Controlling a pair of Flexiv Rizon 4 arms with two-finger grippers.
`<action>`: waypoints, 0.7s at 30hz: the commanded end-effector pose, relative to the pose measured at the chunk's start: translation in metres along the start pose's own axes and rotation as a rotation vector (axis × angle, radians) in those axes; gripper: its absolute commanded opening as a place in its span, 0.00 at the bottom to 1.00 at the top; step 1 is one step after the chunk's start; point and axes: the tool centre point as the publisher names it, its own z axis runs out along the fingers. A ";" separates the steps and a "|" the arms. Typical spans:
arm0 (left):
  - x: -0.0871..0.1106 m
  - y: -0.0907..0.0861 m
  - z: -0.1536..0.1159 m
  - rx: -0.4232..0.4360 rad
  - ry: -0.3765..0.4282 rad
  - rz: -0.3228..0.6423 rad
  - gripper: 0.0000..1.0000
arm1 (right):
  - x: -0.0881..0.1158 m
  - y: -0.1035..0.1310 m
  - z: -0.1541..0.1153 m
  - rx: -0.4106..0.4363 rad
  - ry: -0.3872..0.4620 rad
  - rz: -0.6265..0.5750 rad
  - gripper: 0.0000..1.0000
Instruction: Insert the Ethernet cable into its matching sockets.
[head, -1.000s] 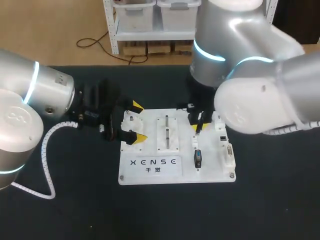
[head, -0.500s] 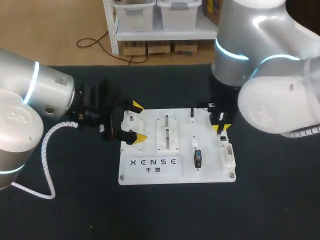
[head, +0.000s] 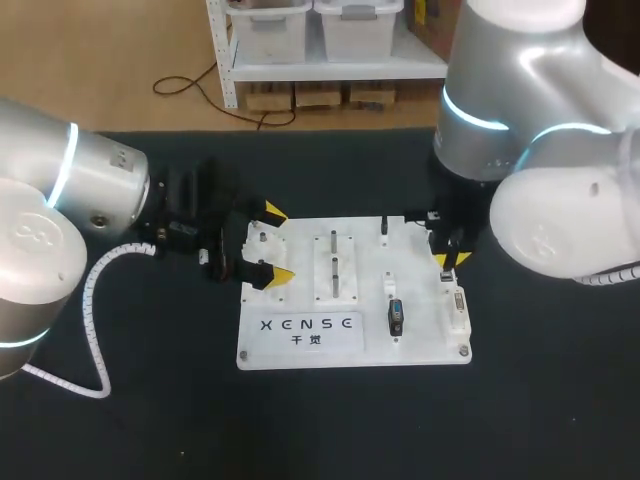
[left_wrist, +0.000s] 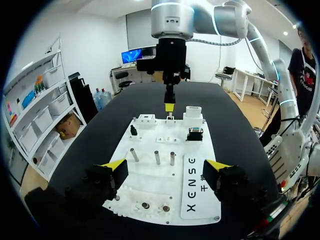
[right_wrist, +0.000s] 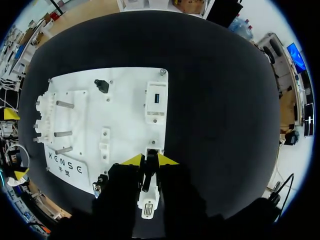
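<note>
A white connector board (head: 300, 345) lies in the middle of the black table. My right gripper (head: 447, 260) hangs over the board's right edge, shut on a thin dark Ethernet plug (right_wrist: 148, 176). In the right wrist view the gripper (right_wrist: 150, 160) sits just above a small dark socket (right_wrist: 152, 150), and I cannot tell whether plug and socket touch. From the left wrist view it (left_wrist: 169, 106) stands upright at the board's far edge. My left gripper (head: 277, 243) is open at the board's left edge, one finger on each side of that end (left_wrist: 165, 167), holding nothing.
The board (left_wrist: 150, 185) carries three metal pins (left_wrist: 157, 157), a black knob (right_wrist: 102, 86), a blue-port module (right_wrist: 156, 98) and a white multi-pin connector (head: 457, 305). Black cloth surrounds the board on all sides.
My right gripper has moved right, from over the board's middle to its right edge, keeping the plug. The left arm has stayed put.
</note>
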 end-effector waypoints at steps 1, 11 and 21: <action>0.001 0.000 0.000 -0.002 -0.005 0.002 1.00 | -0.002 -0.002 0.004 -0.001 0.001 0.001 0.00; 0.001 0.000 0.000 -0.002 -0.005 0.002 1.00 | -0.003 -0.003 0.007 -0.006 0.007 0.003 0.00; 0.001 0.000 0.000 -0.002 -0.005 0.002 1.00 | -0.004 -0.003 0.010 -0.010 0.013 -0.001 0.00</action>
